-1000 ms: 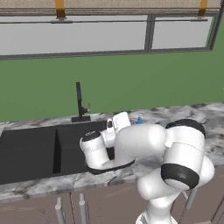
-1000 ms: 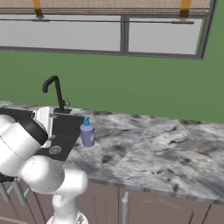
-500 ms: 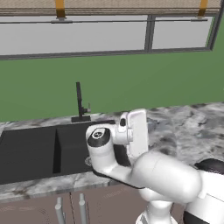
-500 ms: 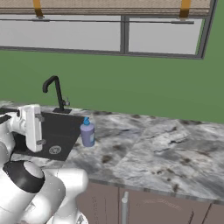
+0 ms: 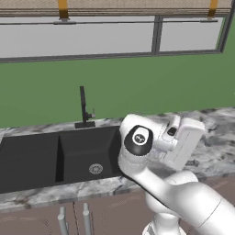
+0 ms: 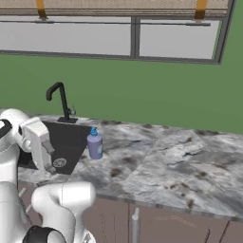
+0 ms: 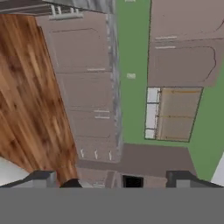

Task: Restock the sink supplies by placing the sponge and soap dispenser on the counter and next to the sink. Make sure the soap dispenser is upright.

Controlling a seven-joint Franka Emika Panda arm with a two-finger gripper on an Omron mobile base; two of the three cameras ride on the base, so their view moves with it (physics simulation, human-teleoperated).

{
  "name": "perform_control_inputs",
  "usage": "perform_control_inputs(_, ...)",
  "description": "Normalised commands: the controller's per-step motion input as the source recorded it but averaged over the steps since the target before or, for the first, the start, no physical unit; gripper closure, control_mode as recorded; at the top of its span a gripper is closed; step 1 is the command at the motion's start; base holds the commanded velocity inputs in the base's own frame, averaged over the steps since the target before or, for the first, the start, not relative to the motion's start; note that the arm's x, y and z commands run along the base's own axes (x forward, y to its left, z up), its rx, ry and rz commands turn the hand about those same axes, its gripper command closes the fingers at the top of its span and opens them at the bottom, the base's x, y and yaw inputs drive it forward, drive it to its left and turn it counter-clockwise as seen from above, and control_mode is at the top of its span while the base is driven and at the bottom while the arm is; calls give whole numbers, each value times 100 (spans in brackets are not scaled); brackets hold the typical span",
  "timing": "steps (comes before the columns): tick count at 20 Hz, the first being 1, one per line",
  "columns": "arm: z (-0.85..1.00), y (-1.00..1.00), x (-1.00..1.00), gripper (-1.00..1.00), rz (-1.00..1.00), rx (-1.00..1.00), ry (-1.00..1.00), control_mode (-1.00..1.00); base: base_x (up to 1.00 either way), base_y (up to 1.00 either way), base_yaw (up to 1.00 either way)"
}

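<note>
Since nothing sits between them, the fingers (image 7: 41, 178) stand spread wide and empty. They point away from the sink (image 6: 71, 137), toward a run of cabinets (image 7: 83, 57) and a wooden floor (image 7: 26, 87). In the right base view the hand (image 6: 39, 141) hangs over the sink's near edge with its tips turned down and outward. Behind it the wrist folds back over the sink's front rim, and the arm (image 5: 183, 202) coils up from the base in a tight bend, elbow toward the sink's right end.

The dispenser (image 6: 95, 144) stands upright on the counter (image 6: 166, 161), just beside the sink's right edge and well forward of the faucet (image 6: 59, 97). Its part of the job looks done.

If it needs moving, it is probably light, rigid plastic with a smooth, somewhat slippery wall. Its blue pump (image 6: 94, 131) is small on a wide body, so it does not look top-heavy. The best hold is likely across the straight body below the rounded shoulders, with the fingers level. The pump is a poor grip, since it may give or twist.

The sponge is what remains, and the hand's outward aim suggests a search away from the sink.
</note>
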Motion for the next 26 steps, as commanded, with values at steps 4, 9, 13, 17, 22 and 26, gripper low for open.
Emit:
perform_control_inputs(4, 0, -42, -61, -100, -10, 20, -47, -100, 0, 0, 0)
perform_control_inputs(9, 12, -10, -30, -100, -11, 23, -48, -100, 0, 0, 0)
perform_control_inputs(13, 37, 20, 0, -100, -22, 24, -38, -100, 0, 0, 0)
perform_control_inputs(17, 24, 11, 0, -100, -11, 24, -33, -100, 0, 0, 0)
perform_control_inputs(22, 0, -9, 0, -100, 21, 19, -33, -100, 0, 0, 0)
perform_control_inputs(26, -11, 5, 0, -100, 30, 5, -19, -100, 0, 0, 0)
